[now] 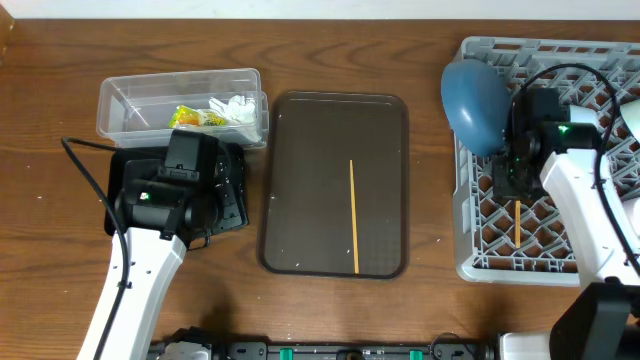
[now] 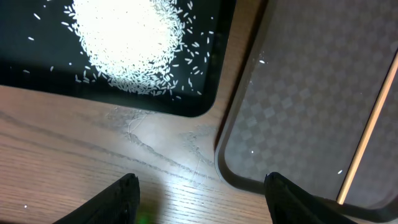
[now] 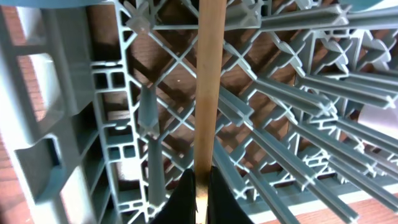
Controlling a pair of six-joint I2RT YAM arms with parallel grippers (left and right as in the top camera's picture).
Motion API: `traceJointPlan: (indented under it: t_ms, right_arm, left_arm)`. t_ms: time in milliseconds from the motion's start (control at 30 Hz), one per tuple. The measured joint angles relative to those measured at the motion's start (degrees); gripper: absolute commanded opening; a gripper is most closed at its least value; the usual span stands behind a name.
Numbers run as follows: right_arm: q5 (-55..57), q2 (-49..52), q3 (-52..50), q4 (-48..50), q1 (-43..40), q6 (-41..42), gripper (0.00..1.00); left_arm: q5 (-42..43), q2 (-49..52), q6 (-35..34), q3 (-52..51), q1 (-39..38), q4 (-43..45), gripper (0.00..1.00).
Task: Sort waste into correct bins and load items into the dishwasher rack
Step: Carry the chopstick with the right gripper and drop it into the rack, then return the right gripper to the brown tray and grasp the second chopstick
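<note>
The grey dishwasher rack (image 1: 480, 255) stands at the right, with the dark blue dish (image 1: 475, 100) upright at its left side. My right gripper (image 1: 515, 175) is over the rack and shut on a wooden chopstick (image 3: 208, 81), which points down among the pegs (image 3: 280, 93). The second chopstick (image 1: 353, 215) lies on the brown serving tray. The clear tub (image 1: 130, 100) holds the yellow-green wrapper (image 1: 190, 117) and the white tissue (image 1: 232, 108). My left gripper (image 2: 202, 186) is open and empty above bare wood, beside the black tray (image 2: 205, 99) with the rice heap (image 2: 127, 43).
The brown serving tray (image 1: 300, 180) lies in the middle between the black tray and the rack; its corner shows in the left wrist view (image 2: 298, 112). A pale rounded thing (image 1: 630, 115) sits at the rack's right edge. The mint bowl and pink cup are partly in view.
</note>
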Motion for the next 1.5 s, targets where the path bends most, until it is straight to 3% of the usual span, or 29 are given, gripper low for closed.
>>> traceJointPlan:
  t_ms: [67, 467, 567, 700, 867, 1033, 1300, 1500]
  right_arm:
    - [0.17, 0.0, -0.63, 0.68, 0.0, -0.04, 0.21]
    - [-0.35, 0.0, -0.7, 1.11, 0.0, 0.13, 0.3]
    - [-4.17, -0.04, 1.01, 0.55, 0.04, 0.31, 0.35]
    - [-14.05, -1.42, 4.72, 2.75, 1.66, 0.42, 0.35]
    - [-22.47, -3.76, 6.43, 6.27, 10.97, 1.99, 0.38]
    - [-23.08, -1.42, 6.43, 8.98, 21.22, 5.35, 0.39]
    - [-20.39, 10.1, 6.43, 13.31, 33.79, 11.61, 0.36]
    - [-19.19, 19.93, 6.43, 14.34, 38.62, 16.74, 0.33]
  left_arm:
    - [0.02, 0.0, 0.0, 0.0, 0.0, -0.02, 0.68]
    - [0.02, 0.0, 0.0, 0.0, 0.0, -0.02, 0.68]
    - [0.02, 0.0, 0.0, 0.0, 0.0, -0.02, 0.67]
    - [0.02, 0.0, 0.0, 0.0, 0.0, 0.02, 0.68]
    - [0.02, 0.0, 0.0, 0.0, 0.0, 0.39, 0.67]
    - [0.02, 0.0, 0.0, 0.0, 0.0, 0.5, 0.67]
    - [0.02, 0.0, 0.0, 0.0, 0.0, 0.48, 0.67]
    - [0.02, 0.0, 0.0, 0.0, 0.0, 0.5, 0.68]
